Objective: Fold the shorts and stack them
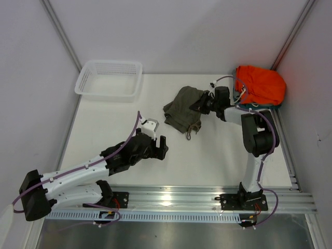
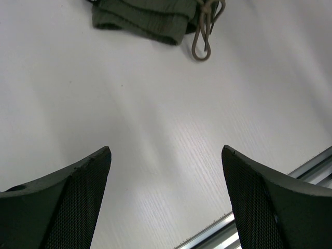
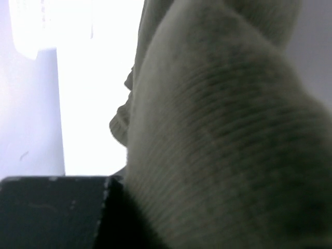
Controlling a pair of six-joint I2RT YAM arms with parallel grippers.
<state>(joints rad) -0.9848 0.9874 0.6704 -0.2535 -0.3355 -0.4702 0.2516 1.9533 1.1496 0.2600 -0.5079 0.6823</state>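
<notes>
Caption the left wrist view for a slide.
Left gripper open above the table, olive shorts and drawstring ahead.

1 olive-green shorts (image 1: 182,109) mid-table, 1 orange garment (image 1: 260,85) on 1 dark teal garment far right, 1 white basket (image 1: 109,79) far left, 2 robot arms at the near edge, left arm (image 1: 78,174) and right arm (image 1: 257,136)

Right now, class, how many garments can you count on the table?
3: olive shorts mid-table at the right claw; orange shorts in the far right corner, on a dark teal garment. More may hide beneath.
</notes>
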